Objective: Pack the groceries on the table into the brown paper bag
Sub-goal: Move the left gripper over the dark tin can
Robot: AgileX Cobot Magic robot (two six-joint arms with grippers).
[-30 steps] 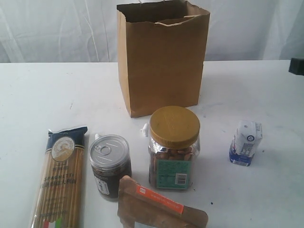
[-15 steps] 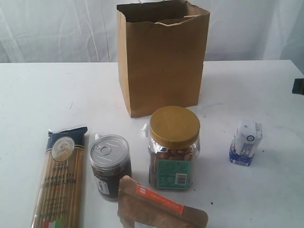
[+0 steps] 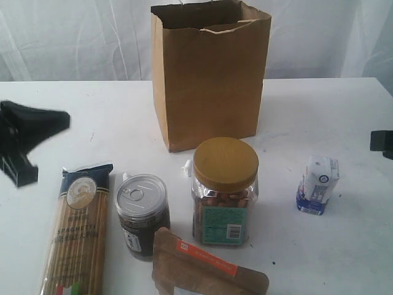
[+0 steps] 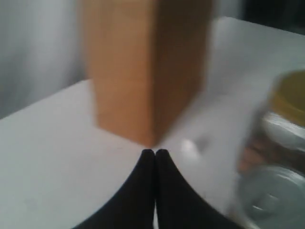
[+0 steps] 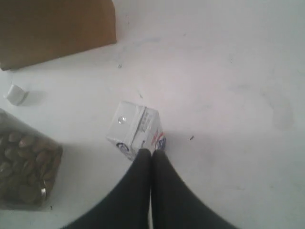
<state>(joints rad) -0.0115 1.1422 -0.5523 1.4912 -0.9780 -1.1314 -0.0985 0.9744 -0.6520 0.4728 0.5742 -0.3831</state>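
The brown paper bag [image 3: 209, 74] stands upright and open at the back of the table [image 3: 319, 252]. In front of it are the groceries: a spaghetti packet [image 3: 77, 227] lying flat, a dark pull-tab jar [image 3: 142, 214], a gold-lidded nut jar [image 3: 225, 190], a brown pouch [image 3: 206, 270] with an orange label, and a small white-blue carton [image 3: 318, 184]. My left gripper [image 3: 65, 121] hovers at the left above the spaghetti, shut and empty, pointing at the bag [image 4: 143, 71]. My right gripper [image 5: 151, 152] is shut and empty, with its tips well above the table, off to the right of the carton [image 5: 136, 129].
A small white piece [image 3: 186, 167] lies on the table between the bag and the nut jar. A white curtain [image 3: 73, 37] hangs behind the table. Only a bit of the right arm [image 3: 382, 143] shows at the right edge of the exterior view.
My left gripper has come into the exterior view from the left edge. The right arm's visible part has dropped lower along the right edge. The groceries and bag have not moved.
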